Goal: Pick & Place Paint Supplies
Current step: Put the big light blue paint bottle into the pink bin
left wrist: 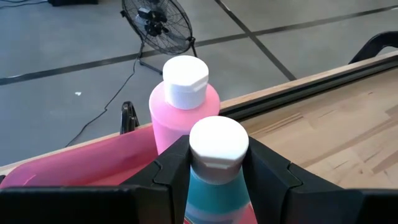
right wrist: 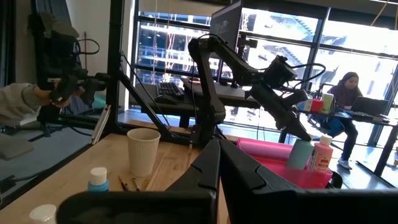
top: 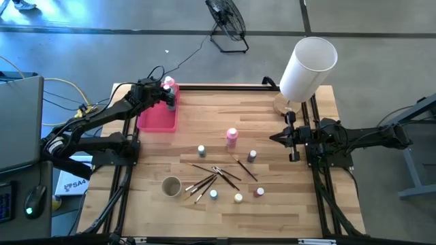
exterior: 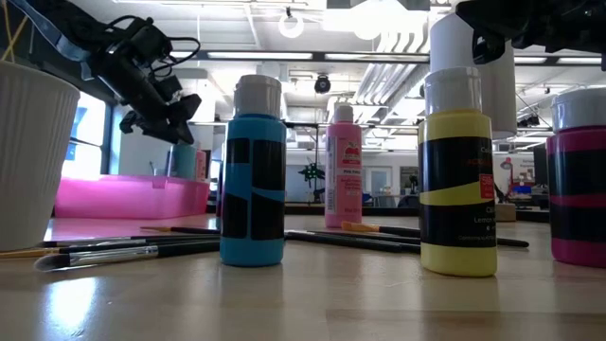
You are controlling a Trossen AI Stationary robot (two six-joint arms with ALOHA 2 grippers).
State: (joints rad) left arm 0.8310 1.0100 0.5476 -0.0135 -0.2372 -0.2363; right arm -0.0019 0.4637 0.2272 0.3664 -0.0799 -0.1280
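Observation:
A teal squeeze bottle (left wrist: 214, 199) with a white cap stands upright between the fingers of my left gripper (top: 169, 101), over the far right corner of the pink tray (top: 153, 121). Right behind it in the tray stands a pink bottle (left wrist: 185, 106). A second pink bottle (top: 232, 136) stands on the table's middle. Several tiny paint pots (top: 201, 150) and thin brushes (top: 214, 173) lie scattered toward the near side. My right gripper (top: 276, 138) hovers shut at the table's right, holding nothing. My left gripper pinches the teal bottle's shoulder (left wrist: 208, 177), just below the white cap, between its two fingers (left wrist: 171, 174). The fingers slant downward from the table's near left. The bottle stays upright. The tray's wall hides its base, so whether it stands on the tray I cannot tell.
A big white lampshade (top: 306, 64) stands at the far right corner. A paper cup (top: 171, 186) sits near the brushes. In the low view blue (exterior: 252, 170), yellow (exterior: 459, 170) and magenta (exterior: 578, 180) pots stand close to the near edge.

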